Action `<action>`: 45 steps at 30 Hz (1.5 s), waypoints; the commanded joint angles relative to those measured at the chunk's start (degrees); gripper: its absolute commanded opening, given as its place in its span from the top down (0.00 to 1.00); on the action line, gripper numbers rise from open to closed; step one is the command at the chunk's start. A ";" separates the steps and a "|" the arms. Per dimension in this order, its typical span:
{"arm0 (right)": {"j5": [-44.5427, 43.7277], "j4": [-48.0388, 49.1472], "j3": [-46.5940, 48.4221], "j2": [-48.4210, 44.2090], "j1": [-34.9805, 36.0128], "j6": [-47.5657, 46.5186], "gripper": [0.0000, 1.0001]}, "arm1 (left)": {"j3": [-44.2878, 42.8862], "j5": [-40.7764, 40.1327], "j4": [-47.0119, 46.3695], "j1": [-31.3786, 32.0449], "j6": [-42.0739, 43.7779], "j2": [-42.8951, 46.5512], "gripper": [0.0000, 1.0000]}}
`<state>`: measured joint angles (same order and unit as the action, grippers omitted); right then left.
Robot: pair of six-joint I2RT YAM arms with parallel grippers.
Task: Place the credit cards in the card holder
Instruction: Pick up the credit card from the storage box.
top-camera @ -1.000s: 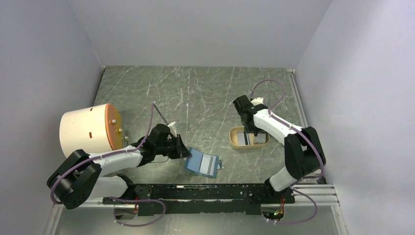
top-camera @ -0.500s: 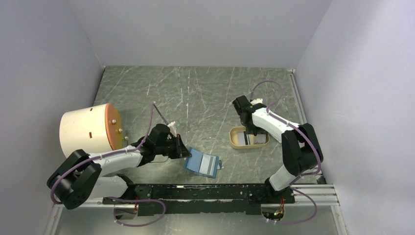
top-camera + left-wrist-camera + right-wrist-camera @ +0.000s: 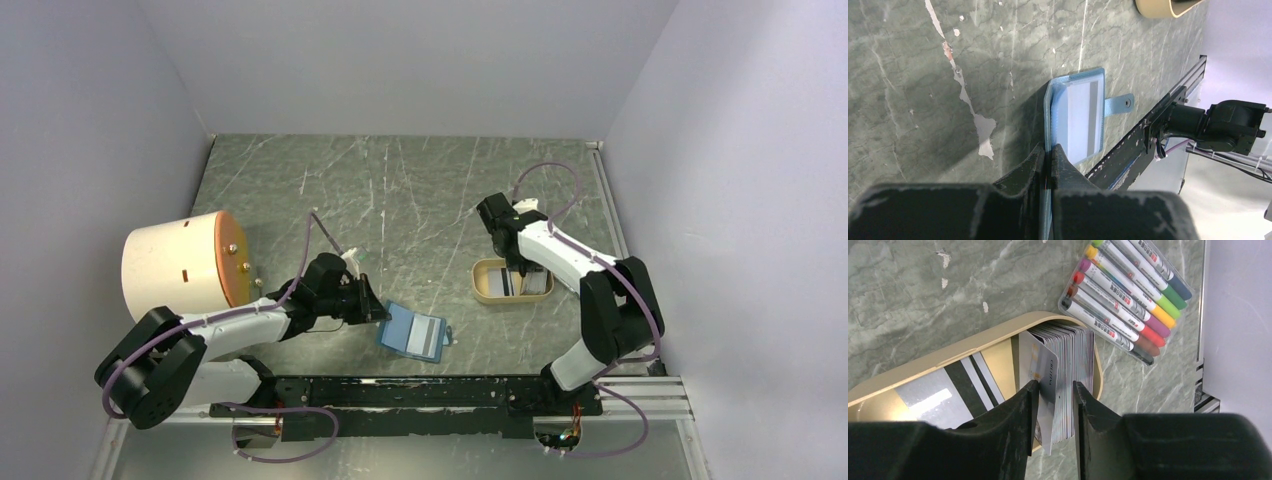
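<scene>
The teal-blue card holder [image 3: 405, 330] lies open on the table by the near edge, a pale card with a grey stripe [image 3: 1083, 117] on its inner face. My left gripper [image 3: 378, 312] is shut on the holder's left edge [image 3: 1049, 125]. A thick stack of credit cards [image 3: 1070, 355] stands on edge in the tan tray [image 3: 484, 283]. My right gripper [image 3: 1055, 390] reaches into the tray, its jaws closed in on a bunch of cards, with one card leaning against the left finger. Other cards with dark stripes [image 3: 943, 395] lie flat in the tray.
A pack of coloured markers [image 3: 1125, 300] lies just beyond the tray [image 3: 973, 347]. A cream cylinder with an orange lid [image 3: 180, 262] stands at the left. The black rail [image 3: 400, 395] runs along the near edge, close to the holder.
The right gripper's jaws have narrowed around the standing cards in the tray. The left arm and the card holder have stayed put.
</scene>
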<state>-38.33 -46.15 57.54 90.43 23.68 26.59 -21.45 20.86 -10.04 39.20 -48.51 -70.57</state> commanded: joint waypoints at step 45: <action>58.73 35.22 -23.28 -38.30 1.61 14.79 1.00 | 4.34 -2.54 -16.97 -1.08 -14.75 -4.65 0.91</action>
<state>8.23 -26.61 42.72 54.63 23.86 31.90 -17.72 19.00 -21.89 38.54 -61.30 -72.58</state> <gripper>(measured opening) 0.010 0.092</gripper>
